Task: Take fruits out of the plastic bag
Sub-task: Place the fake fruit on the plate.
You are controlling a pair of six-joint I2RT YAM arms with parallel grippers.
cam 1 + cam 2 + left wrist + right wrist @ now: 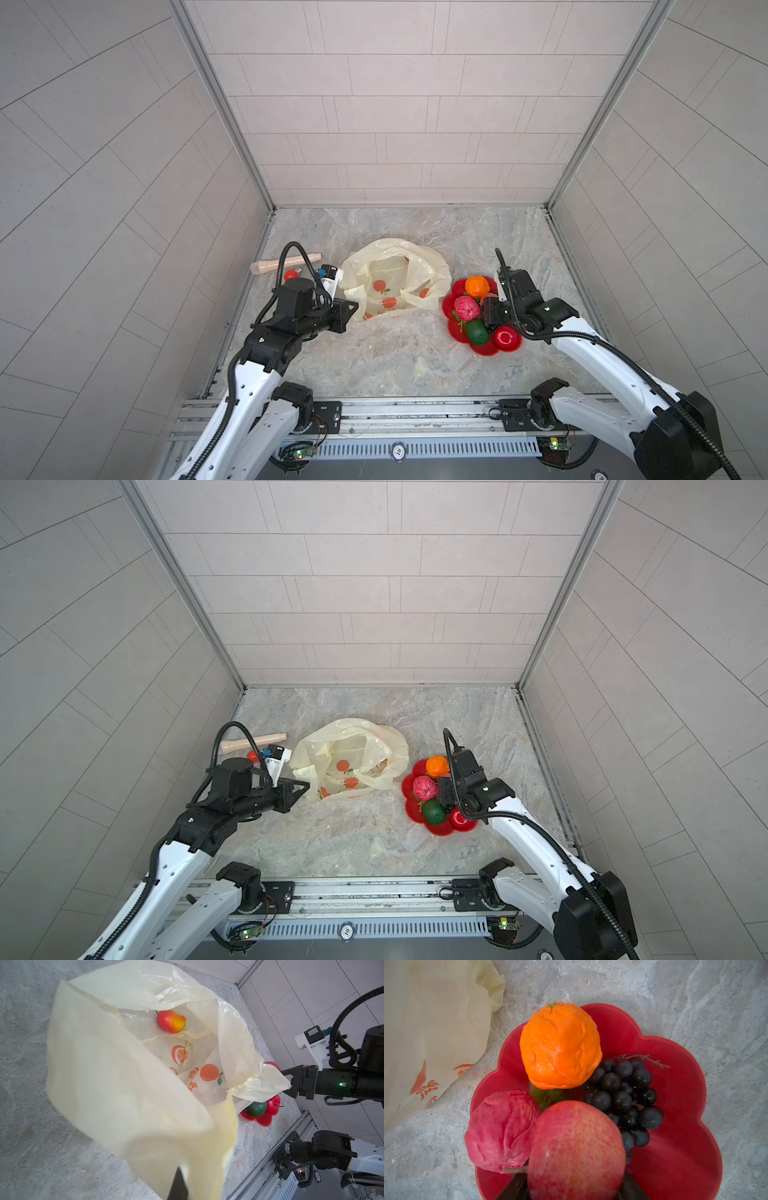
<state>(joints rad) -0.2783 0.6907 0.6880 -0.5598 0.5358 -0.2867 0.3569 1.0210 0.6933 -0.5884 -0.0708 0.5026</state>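
Tabletop scene from above, with two robot arms reaching in from the near rail. The left arm stretches low and forward, forearm angled inward. The left gripper (pixel 352 307) is clenched on the near left edge of the thin, crinkly pale-yellow plastic bag (pixel 395 274) printed with oranges. The bag lies crumpled mid-table, its mouth gaping. The right arm bends at the wrist, so the right gripper (pixel 488 309) hangs over the red flower-shaped plate (pixel 685 1115), just beside the bag.

The right wrist view shows a pinkish-red speckled round fruit (pixel 576 1151) between the two dark fingers (pixel 515 1186). Whether they press on it or stand just off it cannot be told. The same view shows a dark purple grape bunch (pixel 623 1095), which the arm hides in both top views. Also on the plate are a bumpy orange (pixel 476 286), a pink wrinkly fruit (pixel 467 308), a green oval fruit (pixel 476 331) and a red round fruit (pixel 507 336). Only the left wrist view shows what lies inside the bag, one red-and-yellow fruit (pixel 171 1021) with a stem.

A beige wooden peg (pixel 286 262) and a small red ball (pixel 291 274) lie near the left wall. Bare grey marble table (pixel 395 361) spreads from the bag to the near rail, and behind the bag to the back wall.
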